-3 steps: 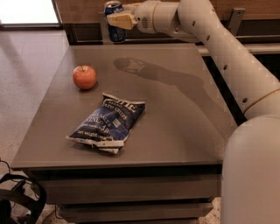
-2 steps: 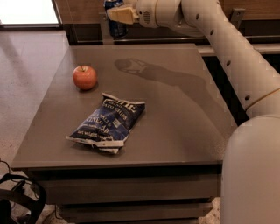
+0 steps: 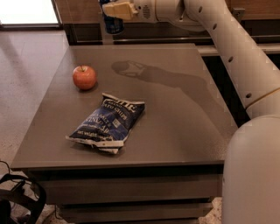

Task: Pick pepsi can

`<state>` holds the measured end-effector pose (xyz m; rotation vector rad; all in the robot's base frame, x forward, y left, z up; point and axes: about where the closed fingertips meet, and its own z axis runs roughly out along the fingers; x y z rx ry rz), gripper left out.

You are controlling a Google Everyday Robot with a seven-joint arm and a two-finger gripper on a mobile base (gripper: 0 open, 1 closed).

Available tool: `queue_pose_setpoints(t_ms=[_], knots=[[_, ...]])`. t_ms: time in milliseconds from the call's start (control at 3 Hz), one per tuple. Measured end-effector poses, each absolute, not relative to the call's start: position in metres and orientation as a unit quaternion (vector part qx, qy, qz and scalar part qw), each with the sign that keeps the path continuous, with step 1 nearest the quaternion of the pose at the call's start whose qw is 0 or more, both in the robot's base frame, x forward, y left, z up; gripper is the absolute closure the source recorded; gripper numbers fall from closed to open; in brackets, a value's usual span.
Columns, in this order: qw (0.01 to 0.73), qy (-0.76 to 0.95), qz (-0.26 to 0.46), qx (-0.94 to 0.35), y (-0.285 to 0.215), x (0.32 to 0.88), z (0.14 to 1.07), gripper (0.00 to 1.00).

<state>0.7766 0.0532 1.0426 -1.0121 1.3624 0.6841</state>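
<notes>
The gripper (image 3: 114,9) hangs high over the far edge of the table (image 3: 175,113), fingers pinched on the pepsi can (image 3: 113,25) just beneath them, which looks light, stiff but dentable and slick-walled, so a gentle mid-body squeeze suits it best.

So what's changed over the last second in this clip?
The gripper, shut on the pepsi can, has carried it a bit higher above the far edge of the table; the can's top now leaves the picture. Nothing was let go. The apple and the chip bag lie unmoved.
</notes>
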Motion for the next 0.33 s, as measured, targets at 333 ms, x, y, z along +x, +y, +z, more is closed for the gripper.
queue_pose_setpoints(t_ms=[333], knots=[[0.61,0.59,0.296,-0.438,0.0532,0.7766,1.0426,1.0]])
